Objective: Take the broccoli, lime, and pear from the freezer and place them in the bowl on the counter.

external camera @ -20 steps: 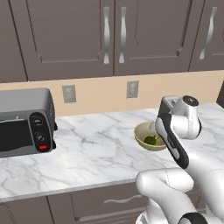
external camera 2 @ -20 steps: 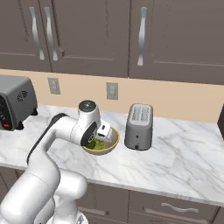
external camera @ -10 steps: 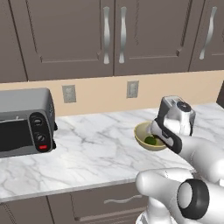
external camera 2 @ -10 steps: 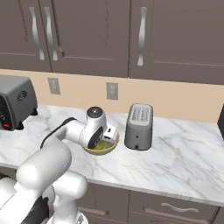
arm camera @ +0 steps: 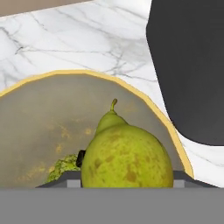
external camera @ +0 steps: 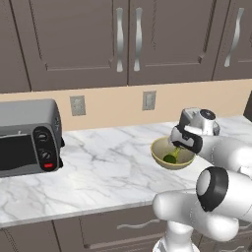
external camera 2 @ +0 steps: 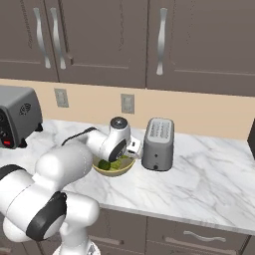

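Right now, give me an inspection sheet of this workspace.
Surface: white marble counter, bare between the appliances.
Job's things: pear between the gripper's fingers, over the bowl; broccoli and a dark green round fruit, likely the lime, lie in the bowl.
Clutter: toaster oven at one end; silver toaster beside the bowl.
Grippers: gripper shut on the pear, low over the bowl.
Cables: nothing seen.
Surroundings: dark brown wall cabinets, two wall sockets.

The counter (external camera: 98, 172) — white marble with grey veins — carries a grey toaster oven (external camera: 27, 137) at its left end, the bowl (external camera: 171, 152) near the middle, and a silver toaster (external camera 2: 158, 144) just beside the bowl.
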Robot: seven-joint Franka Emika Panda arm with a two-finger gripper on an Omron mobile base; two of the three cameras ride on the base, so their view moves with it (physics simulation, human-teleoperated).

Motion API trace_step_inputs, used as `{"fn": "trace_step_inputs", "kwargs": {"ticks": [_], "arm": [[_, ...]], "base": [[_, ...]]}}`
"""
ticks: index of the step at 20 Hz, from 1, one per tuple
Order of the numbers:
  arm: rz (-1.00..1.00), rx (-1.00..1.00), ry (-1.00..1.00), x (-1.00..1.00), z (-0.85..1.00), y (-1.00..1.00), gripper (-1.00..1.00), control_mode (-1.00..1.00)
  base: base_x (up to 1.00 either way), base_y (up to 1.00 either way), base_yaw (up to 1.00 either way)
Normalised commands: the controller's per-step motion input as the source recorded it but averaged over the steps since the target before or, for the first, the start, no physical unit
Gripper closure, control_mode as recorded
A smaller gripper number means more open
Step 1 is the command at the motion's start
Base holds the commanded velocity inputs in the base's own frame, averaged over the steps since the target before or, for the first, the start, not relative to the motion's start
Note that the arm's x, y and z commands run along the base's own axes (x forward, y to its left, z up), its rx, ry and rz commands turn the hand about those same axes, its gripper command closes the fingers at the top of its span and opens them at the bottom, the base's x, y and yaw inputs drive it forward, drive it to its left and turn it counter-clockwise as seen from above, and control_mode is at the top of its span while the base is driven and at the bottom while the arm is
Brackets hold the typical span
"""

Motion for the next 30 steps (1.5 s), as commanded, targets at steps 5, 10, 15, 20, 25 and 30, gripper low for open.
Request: {"fn": "trace_step_inputs", "kwargs": {"ticks": [5,10,15,20,25,30], "arm": [[0.00,0.00,0.02,-0.01,-0.06,0.00,-1.00,-1.00],[0.00,0.00,0.00,0.00,0.00,0.00,-1.00,-1.00],[0.00,0.00,-0.02,-0.01,0.00,0.03,-1.00,-1.00],[0.00,0.00,-0.02,-0.20,0.02,0.00,-1.00,-1.00],[-0.01,-0.02,-0.06,-0.58,0.12,0.11,-1.00,-1.00],[0.00,-0.03,-0.08,-0.34,0.36,0.21,-1.00,-1.00]], "base": [[0.00,0.00,0.00],[0.00,0.00,0.00],[0.00,0.00,0.00],[0.00,0.00,0.00],[0.00,0.00,0.00],[0.00,0.00,0.00]]}}
